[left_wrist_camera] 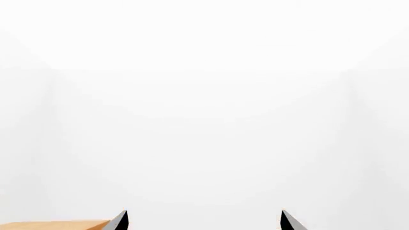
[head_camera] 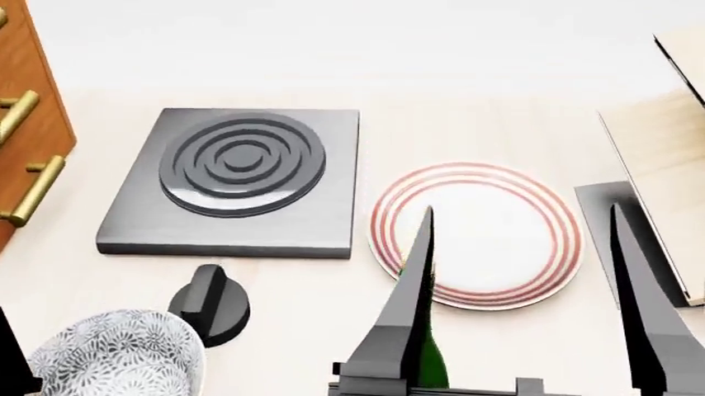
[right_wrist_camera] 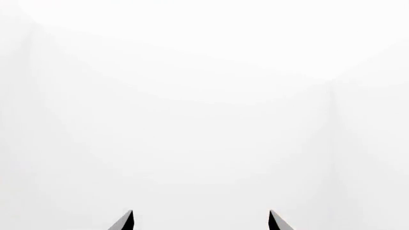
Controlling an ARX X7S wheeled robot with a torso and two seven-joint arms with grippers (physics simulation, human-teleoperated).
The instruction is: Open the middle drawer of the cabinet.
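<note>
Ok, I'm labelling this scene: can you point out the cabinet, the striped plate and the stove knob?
cabinet (head_camera: 33,91), head view, wood side panel.
red-striped plate (head_camera: 496,239), head view, white centre.
black stove knob (head_camera: 210,304), head view, raised grip.

cabinet (head_camera: 28,99), at nine o'clock: orange-brown wood grain, satin, with polished brass bar handles (head_camera: 31,191). hob (head_camera: 234,183), at ten o'clock: dark grey, smooth, semi-gloss, like glass or metal. plate (head_camera: 484,235), centre: glossy white ceramic look, red rings. bowl (head_camera: 115,355), at seven o'clock: glazed, grey floral print. knob (head_camera: 210,304): matt black plastic. table (head_camera: 441,82): pale, matt wood. shelf unit (head_camera: 672,157), at three o'clock: light wood.
</note>
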